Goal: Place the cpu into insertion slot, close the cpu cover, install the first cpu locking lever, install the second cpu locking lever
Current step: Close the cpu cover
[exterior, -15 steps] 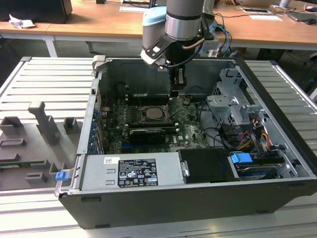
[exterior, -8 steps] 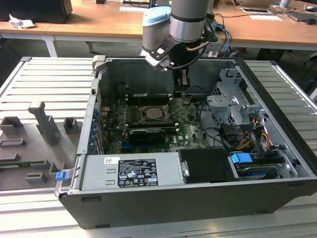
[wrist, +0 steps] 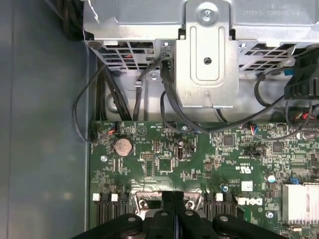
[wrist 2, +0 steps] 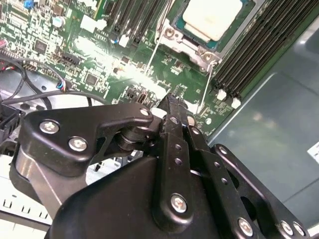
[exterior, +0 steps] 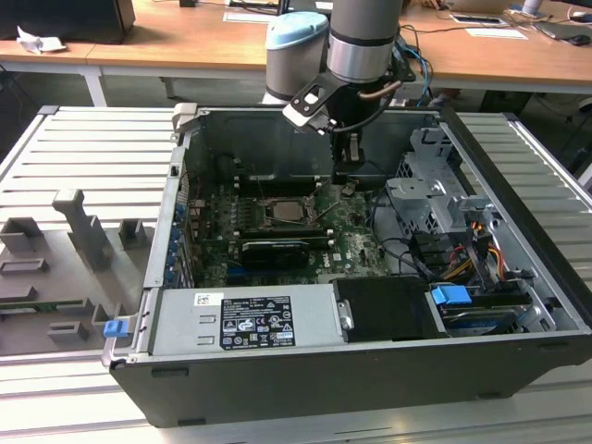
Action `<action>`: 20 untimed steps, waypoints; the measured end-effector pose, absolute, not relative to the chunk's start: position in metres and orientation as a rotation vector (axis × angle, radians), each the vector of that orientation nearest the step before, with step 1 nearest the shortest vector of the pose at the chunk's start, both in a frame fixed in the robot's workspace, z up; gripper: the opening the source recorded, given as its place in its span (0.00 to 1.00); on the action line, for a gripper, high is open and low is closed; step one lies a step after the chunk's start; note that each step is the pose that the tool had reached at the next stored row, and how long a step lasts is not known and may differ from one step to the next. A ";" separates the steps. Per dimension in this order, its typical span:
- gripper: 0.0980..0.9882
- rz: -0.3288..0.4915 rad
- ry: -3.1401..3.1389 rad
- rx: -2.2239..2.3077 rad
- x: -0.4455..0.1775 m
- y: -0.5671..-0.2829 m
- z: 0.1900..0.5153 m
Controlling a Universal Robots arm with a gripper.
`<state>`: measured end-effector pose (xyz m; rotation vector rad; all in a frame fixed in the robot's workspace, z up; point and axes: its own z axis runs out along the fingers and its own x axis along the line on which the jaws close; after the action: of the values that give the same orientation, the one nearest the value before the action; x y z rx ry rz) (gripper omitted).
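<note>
I had the arm (exterior: 364, 42) standing nearly upright, its wrist turned straight down, and the gripper (exterior: 346, 178) hung low beneath it. In both wrist views I saw its black fingers (wrist: 160, 221) pressed together along one seam, with no gap between them.

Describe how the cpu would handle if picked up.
The cpu is a thin flat square, so probably stiff and light. Its smooth metal face looks slippery; seated in the insertion slot, it likely offers little edge to grip.

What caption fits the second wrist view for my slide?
Gripper over the motherboard beside the insertion slot, with the cpu seated inside.
</note>
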<state>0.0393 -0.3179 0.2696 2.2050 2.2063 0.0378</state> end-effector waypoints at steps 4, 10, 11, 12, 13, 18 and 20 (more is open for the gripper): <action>0.01 0.038 2.207 2.205 0.043 -0.318 0.267; 0.01 0.038 2.209 2.202 0.050 -0.318 0.264; 0.01 0.037 2.210 2.202 0.051 -0.318 0.264; 0.01 0.037 2.210 2.201 0.053 -0.317 0.263; 0.01 0.037 2.210 2.201 0.055 -0.317 0.263; 0.01 0.038 2.210 2.201 0.059 -0.317 0.258; 0.01 0.038 2.210 2.201 0.059 -0.317 0.253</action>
<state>0.0591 -0.3172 0.2529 2.2009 2.2104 0.0377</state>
